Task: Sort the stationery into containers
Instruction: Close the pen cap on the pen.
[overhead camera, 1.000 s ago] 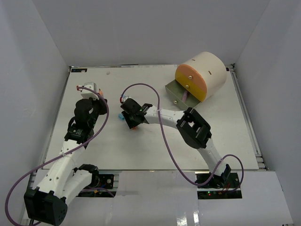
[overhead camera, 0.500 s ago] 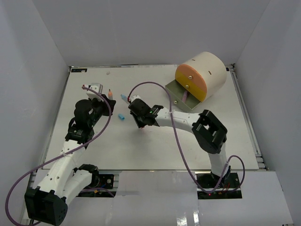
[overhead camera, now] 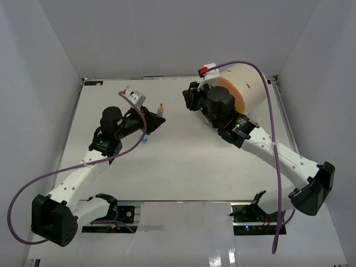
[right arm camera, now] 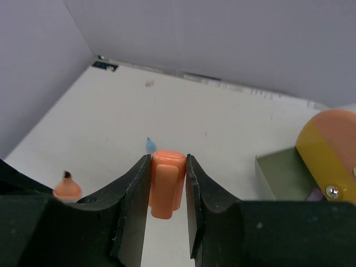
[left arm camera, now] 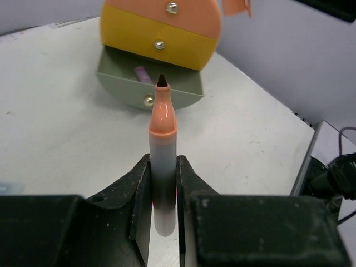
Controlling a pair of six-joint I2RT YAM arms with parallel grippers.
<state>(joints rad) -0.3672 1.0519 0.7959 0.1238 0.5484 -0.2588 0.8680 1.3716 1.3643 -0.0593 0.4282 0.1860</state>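
**Both tools loaded, facing each other above the table (overhead camera: 183, 167).** My left gripper (left arm camera: 163, 167) is clamped narrow on the pale barrel of an uncapped orange marker (left arm camera: 163, 130). Its nib points away from my wrist, toward the far right, where the cylinder (overhead camera: 253, 80) lies on its side. My right gripper (right arm camera: 167, 162), just left of the cylinder, is pinched on a loose orange cap (right arm camera: 167, 186). There is a clear gap between cap and nib.

The grey-olive drawer (left arm camera: 167, 97) stands pulled out with a purple piece (left arm camera: 143, 74) inside. The yellow drawer (left arm camera: 161, 43) and orange drawer (left arm camera: 183, 14) above it look closed. A blue piece (right arm camera: 149, 146) lies on the table beyond the cap.

Step in hand, as I judge it: recapping the marker before filing it. The next move calls for lining the cap's mouth up with the nib, though I cannot tell which way the mouth faces. I then push straight along the barrel, since a skewed approach could smear the nib or twist the cap in my fingers.
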